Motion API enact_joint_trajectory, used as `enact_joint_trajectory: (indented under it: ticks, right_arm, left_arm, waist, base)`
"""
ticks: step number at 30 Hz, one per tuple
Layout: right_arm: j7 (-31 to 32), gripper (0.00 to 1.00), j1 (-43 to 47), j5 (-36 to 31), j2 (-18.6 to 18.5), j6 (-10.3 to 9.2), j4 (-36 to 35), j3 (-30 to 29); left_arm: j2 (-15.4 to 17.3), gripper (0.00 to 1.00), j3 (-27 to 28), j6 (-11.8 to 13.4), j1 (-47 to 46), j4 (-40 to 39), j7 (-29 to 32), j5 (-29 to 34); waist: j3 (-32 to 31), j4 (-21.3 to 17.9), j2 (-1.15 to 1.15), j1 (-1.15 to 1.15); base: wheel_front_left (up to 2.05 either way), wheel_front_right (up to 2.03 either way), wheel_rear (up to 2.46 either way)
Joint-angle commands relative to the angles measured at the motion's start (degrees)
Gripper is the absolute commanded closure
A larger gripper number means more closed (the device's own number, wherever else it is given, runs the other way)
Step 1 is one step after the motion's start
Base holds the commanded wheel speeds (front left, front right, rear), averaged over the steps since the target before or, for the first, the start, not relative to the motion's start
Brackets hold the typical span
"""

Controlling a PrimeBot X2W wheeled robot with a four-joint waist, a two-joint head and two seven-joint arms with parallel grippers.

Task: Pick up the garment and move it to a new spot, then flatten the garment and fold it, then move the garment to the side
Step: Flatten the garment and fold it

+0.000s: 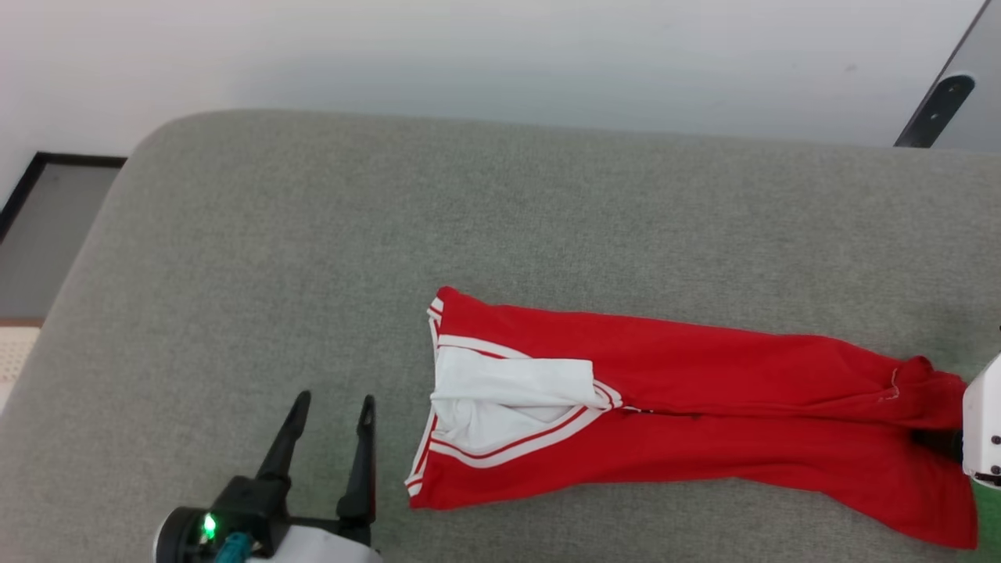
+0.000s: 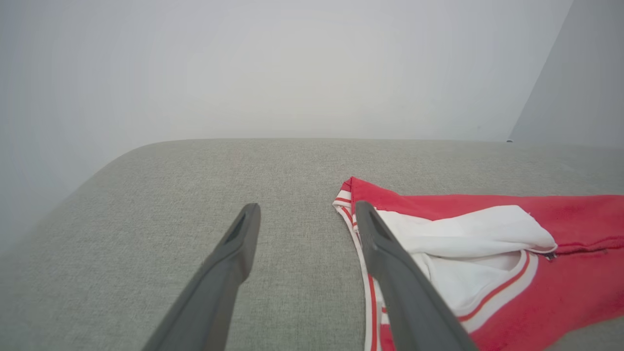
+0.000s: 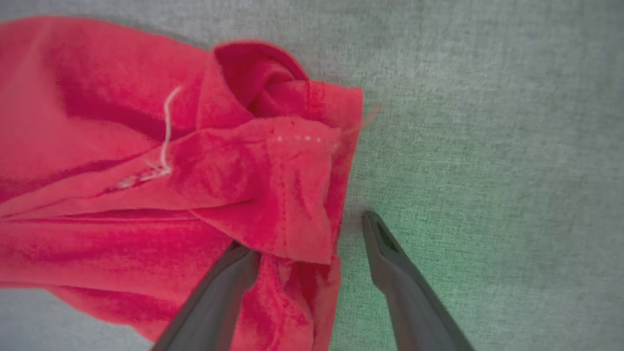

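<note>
The L gripper (image 1: 334, 399) sits at the lower left of the head view, over the bare grey fabric top of the desk (image 1: 235, 274). Its fingers (image 1: 285, 442) are spread wide w/ nothing between them, and a green light glows on its base. In the left wrist view the L gripper (image 2: 307, 207) hovers just beside the collar end of the shirt (image 2: 560, 292). One finger overlaps the striped trim in that view; contact can't be told.

The shirt (image 1: 704, 414) lies mid-to-right on the desk, stretched out as a long narrow strip. The collar end is to the left and the hem end to the right. At the collar end a white sleeve (image 1: 508, 383) is folded in over the V-neck, edged w/ white-and-red trim.

At the right edge, the R arm's white casing (image 1: 984, 422) sits over the hem end. In the right wrist view the R gripper (image 3: 307, 231) is open, straddling the rumpled hem corner of the shirt (image 3: 122, 146). One fingertip is hidden under a red flap. The other hovers over bare desk fabric (image 3: 487, 146) just beside the hem, in a greenish glow.
</note>
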Motion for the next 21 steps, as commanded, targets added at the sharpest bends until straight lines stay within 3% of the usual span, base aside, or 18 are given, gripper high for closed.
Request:
enact_joint_trajectory:
  ticks: [1,16,17,18,19,21]
  right_arm:
    - [0.9,0.0,0.3,-1.7,1.4,-0.07,1.1,-0.7]
    - [2.6,0.0,4.6,-5.7,5.8,-0.06,3.4,0.9]
    - [2.5,0.34,4.7,-5.6,5.8,-0.06,3.4,1.0]
    - [2.5,0.61,4.7,-5.3,5.9,-0.05,3.3,1.2]
    - [2.3,1.0,4.8,-4.9,5.9,-0.03,3.1,1.4]
    - [1.9,1.0,4.8,-4.3,5.9,-0.02,2.8,1.6]
  left_arm:
    - [-1.1,0.0,0.6,-0.9,-1.0,0.5,-0.2,1.0]
    - [-5.6,0.0,3.5,-4.9,-3.0,3.2,-0.2,4.5]
    - [-5.8,0.0,3.7,-5.0,-3.0,3.3,-0.2,4.7]
    - [-5.9,0.0,4.0,-5.4,-3.1,3.4,-0.2,4.8]
    - [-6.1,0.0,4.2,-5.5,-3.1,3.5,-0.2,4.9]
    - [-6.4,0.0,4.7,-6.0,-3.2,3.6,-0.2,5.2]
  waist:
    - [1.2,0.7,0.0,0.0]
    - [3.5,2.1,0.0,0.0]
    - [3.5,2.1,0.0,0.0]
    - [3.5,2.1,0.0,0.0]
    - [3.5,2.1,0.0,0.0]
    - [3.5,2.0,0.0,0.0]
  base:
    - [0.0,0.0,0.0]
    - [0.0,0.0,0.0]
    - [0.0,0.0,0.0]
    - [0.0,0.0,0.0]
    - [0.0,0.0,0.0]
    - [0.0,0.0,0.0]
